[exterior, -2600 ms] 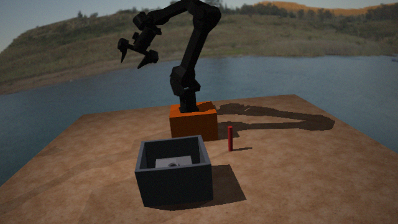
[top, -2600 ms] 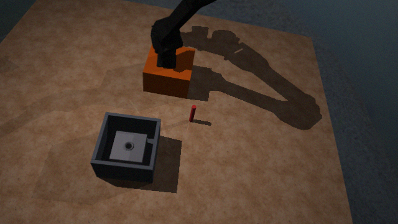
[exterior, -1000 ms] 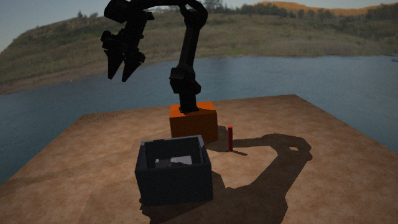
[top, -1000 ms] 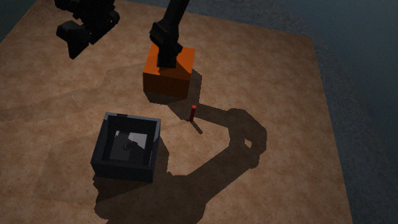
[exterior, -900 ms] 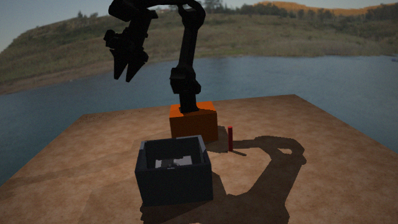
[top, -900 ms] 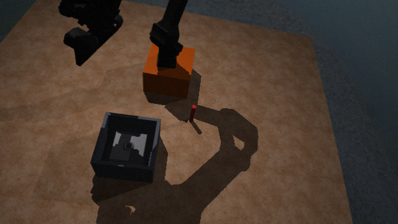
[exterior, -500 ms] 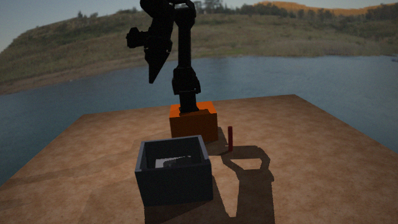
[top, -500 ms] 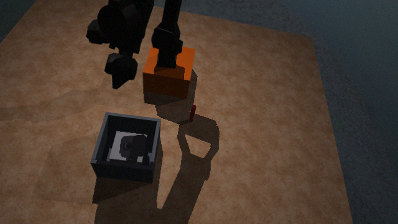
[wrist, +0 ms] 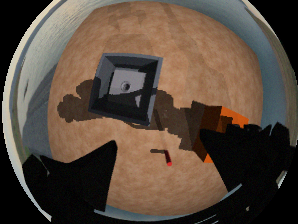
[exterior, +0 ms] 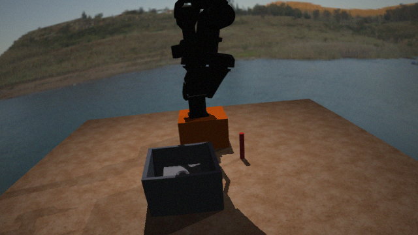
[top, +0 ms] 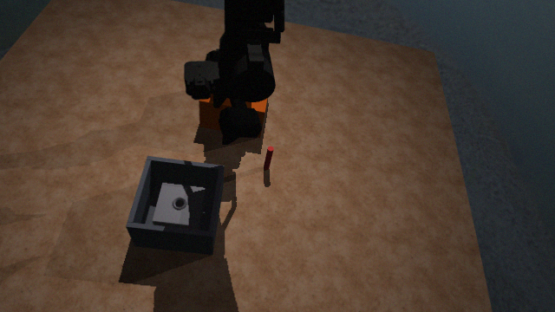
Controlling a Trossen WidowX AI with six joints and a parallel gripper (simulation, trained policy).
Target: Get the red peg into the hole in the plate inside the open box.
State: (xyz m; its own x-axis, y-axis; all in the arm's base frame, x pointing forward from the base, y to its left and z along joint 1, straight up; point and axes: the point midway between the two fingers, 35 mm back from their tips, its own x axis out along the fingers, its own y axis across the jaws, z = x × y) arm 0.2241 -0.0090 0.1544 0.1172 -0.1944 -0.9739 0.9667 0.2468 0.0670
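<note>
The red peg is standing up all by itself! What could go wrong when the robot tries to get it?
The peg is thin and upright, so the open gripper might knock it over. The box has tall walls, so the peg or gripper could bump one. The hole is small, so the peg might miss it.
</note>
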